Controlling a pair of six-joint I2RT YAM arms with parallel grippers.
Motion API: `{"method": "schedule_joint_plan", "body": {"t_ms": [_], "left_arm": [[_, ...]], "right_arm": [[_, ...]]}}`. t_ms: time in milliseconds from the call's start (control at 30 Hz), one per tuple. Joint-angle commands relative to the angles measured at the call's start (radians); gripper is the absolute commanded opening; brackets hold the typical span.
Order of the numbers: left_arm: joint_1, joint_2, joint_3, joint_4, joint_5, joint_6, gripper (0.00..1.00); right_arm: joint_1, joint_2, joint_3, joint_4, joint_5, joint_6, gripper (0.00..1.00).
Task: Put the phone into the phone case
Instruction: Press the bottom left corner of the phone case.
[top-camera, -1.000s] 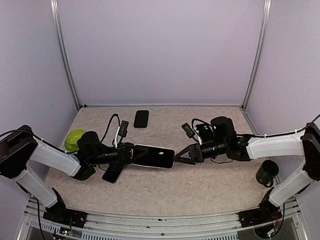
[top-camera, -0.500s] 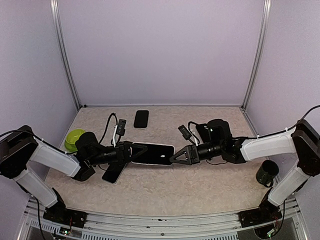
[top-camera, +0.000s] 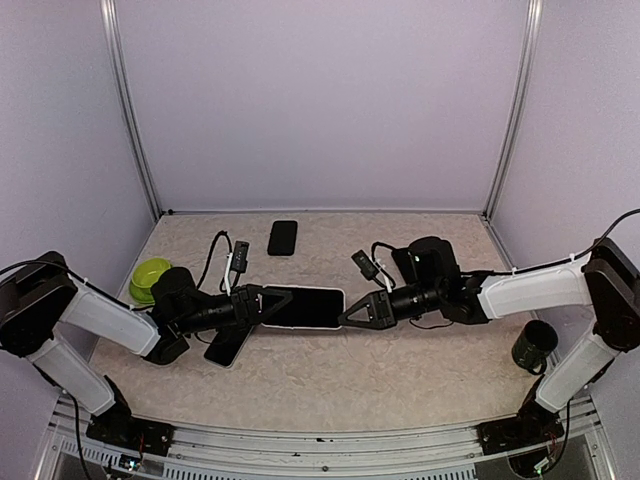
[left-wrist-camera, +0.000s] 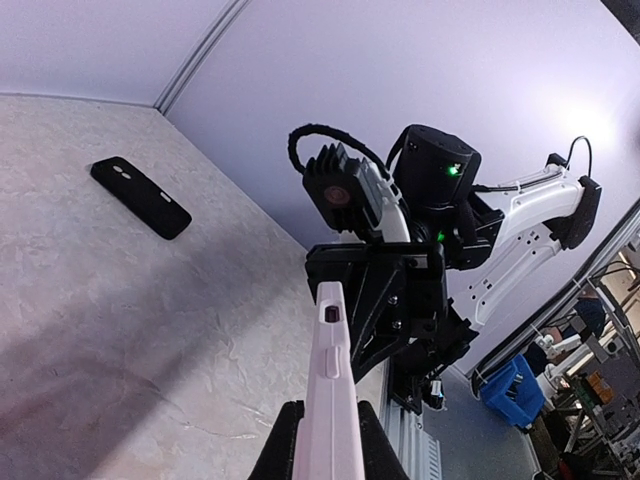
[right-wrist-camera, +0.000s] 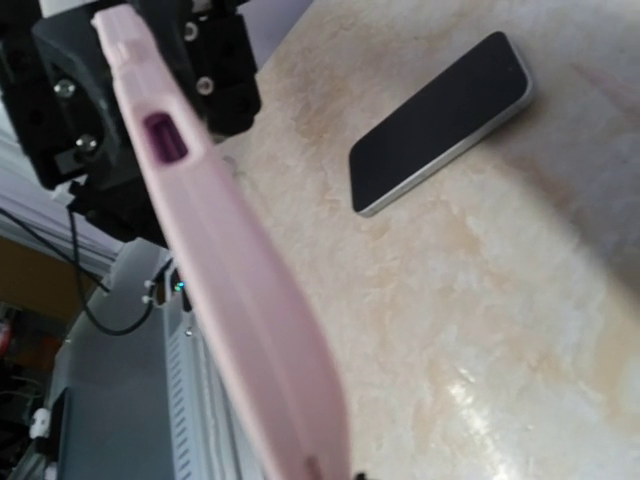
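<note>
Both ends of the pink case (top-camera: 305, 307), mid-frame, are pinched: left claw (top-camera: 258, 305) and right claw (top-camera: 348, 314) are closed on it. The phone (top-camera: 226, 347) is already in the case; the one lower left is another phone.

Pink phone case (right-wrist-camera: 230, 290) — smooth, matt, soft-looking plastic; phone (right-wrist-camera: 440, 120) glossy black; table (right-wrist-camera: 520, 300) — mottled, stone-like

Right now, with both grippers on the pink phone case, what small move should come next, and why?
Probably open the right gripper. The pink phone case is clamped at opposite ends by it and the left gripper, so the left one can hold it alone. The phone is already in the case; the one on the table near the left arm is another phone.
</note>
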Motion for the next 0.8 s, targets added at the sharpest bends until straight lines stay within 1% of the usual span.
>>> {"method": "schedule_joint_plan", "body": {"t_ms": [0,167,300,467,600,767], "left_arm": [[-0.006,-0.017,0.030,0.022,-0.025,0.057,0.00],[-0.006,-0.045,0.037,-0.064,-0.049,0.111,0.00],[-0.006,-0.073,0.038,-0.127,-0.081,0.140,0.00],[-0.008,-0.088,0.041,-0.165,-0.114,0.154,0.00],[-0.010,-0.096,0.046,-0.186,-0.121,0.164,0.00],[-0.011,-0.103,0.054,-0.204,-0.114,0.175,0.00]], "right_arm": [[0.021,-0.027,0.070,-0.133,0.065,-0.053,0.00],[0.021,-0.067,0.114,-0.255,0.107,-0.134,0.00],[0.017,-0.099,0.116,-0.279,0.068,-0.160,0.01],[0.011,-0.152,0.117,-0.311,0.079,-0.179,0.24],[-0.003,-0.187,0.119,-0.341,0.096,-0.197,0.31],[-0.005,-0.215,0.114,-0.370,0.133,-0.232,0.45]]}}
